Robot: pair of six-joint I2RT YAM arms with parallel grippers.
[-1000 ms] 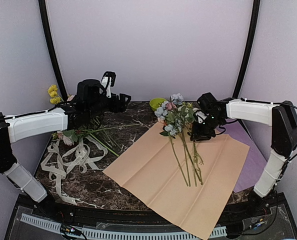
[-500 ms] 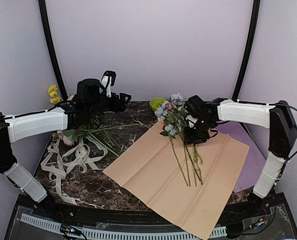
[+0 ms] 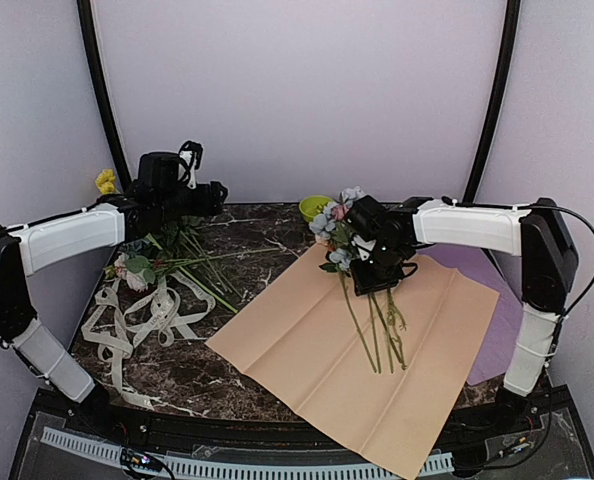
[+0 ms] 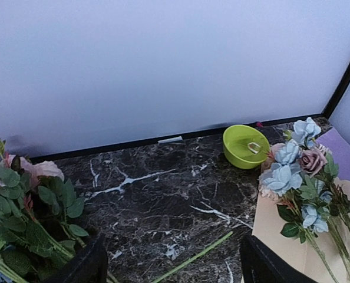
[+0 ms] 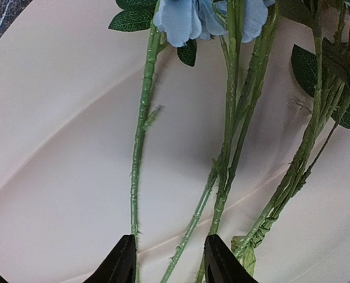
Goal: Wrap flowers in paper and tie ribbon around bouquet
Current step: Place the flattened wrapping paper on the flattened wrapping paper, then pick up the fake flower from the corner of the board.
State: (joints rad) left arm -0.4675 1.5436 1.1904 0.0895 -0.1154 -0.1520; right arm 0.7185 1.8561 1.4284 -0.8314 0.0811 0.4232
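The right pincer (image 5: 170, 265) is hovering half-open just above the flowers (image 5: 231, 106), which are lying on the peach paper (image 3: 307, 350), stems running lengthwise between its jaws, while the wide-open left pincer (image 4: 174, 268) is hanging well apart over the surface (image 4: 163, 194).

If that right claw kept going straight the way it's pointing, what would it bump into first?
Probably the stems lying under the open right gripper, then the paper just beneath them; depth is hard to judge.
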